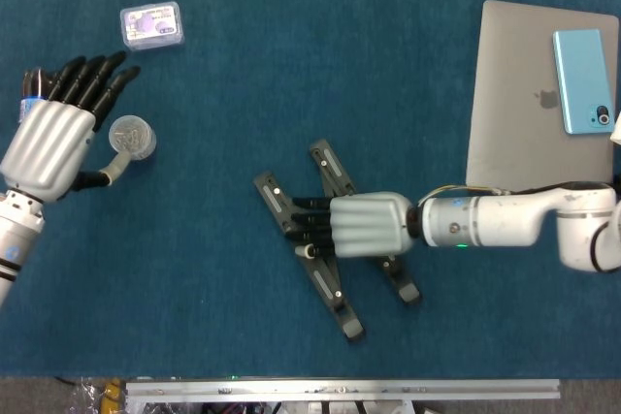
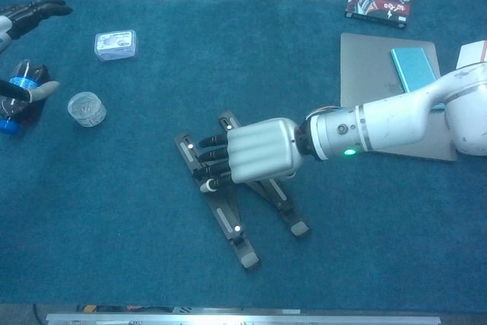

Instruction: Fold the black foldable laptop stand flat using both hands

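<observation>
1. Right hand (image 1: 364, 226) lies palm-down over the crossing of the one black laptop stand (image 1: 330, 278), dark fingers (image 2: 209, 159) extended side by side onto its left bar; whether they grip it I cannot tell.
2. Stand rests near the middle of the blue worktop (image 1: 243, 65), its two bars side by side, joined by thinner crossed struts.
3. Left hand (image 1: 49, 143) hovers at the far left, fingers spread, holding nothing.
4. Just beside it: one small clear round jar (image 1: 131, 136) and one dark bottle with a blue label (image 2: 14, 100).
5. Farther out: one clear plastic case (image 1: 151, 25), one grey laptop (image 1: 529, 113) with one blue phone (image 1: 583, 79) on its lid.
</observation>
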{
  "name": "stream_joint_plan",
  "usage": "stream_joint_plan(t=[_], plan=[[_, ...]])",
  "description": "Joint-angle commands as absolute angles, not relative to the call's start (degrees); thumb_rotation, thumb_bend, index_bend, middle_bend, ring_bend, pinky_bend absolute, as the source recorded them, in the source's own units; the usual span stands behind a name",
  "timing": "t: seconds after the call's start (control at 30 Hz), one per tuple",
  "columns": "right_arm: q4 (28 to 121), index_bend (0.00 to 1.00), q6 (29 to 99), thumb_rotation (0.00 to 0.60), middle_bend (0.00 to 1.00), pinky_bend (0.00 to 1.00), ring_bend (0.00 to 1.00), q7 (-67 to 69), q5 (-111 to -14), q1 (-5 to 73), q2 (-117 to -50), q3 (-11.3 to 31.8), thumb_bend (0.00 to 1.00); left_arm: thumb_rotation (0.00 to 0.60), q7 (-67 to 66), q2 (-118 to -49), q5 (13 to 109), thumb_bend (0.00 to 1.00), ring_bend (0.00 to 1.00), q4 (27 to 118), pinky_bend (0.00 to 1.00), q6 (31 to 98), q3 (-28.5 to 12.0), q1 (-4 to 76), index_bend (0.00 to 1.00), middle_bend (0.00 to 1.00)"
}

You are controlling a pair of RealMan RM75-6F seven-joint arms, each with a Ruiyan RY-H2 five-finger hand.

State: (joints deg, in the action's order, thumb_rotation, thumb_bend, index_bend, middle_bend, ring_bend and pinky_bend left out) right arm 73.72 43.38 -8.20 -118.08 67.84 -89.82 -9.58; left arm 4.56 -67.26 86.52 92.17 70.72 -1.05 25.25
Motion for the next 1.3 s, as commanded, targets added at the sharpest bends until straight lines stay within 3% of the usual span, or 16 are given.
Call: stream_joint_plan(t=[0.03,1.3], plan=[[73.18,0.0,43.05,0.6,0.0,0.0,0.0,-7.75,-117.82,68.46,-90.56,-9.75,0.0,0.6,5.22,-67.1,86.55,0.32,0.0,91.77,0.0,70.79,-1.18,25.04,0.0,0.0],[74.76,0.0,38.42,0.6,0.02,0.0,0.0,-9.26,-111.89,72.04,-92.93,-9.99,0.0,0.6,10.11,-68.1,88.3,0.31,0.0,89.47,0.0,72.19,-2.16,23.87,0.0,0.0]])
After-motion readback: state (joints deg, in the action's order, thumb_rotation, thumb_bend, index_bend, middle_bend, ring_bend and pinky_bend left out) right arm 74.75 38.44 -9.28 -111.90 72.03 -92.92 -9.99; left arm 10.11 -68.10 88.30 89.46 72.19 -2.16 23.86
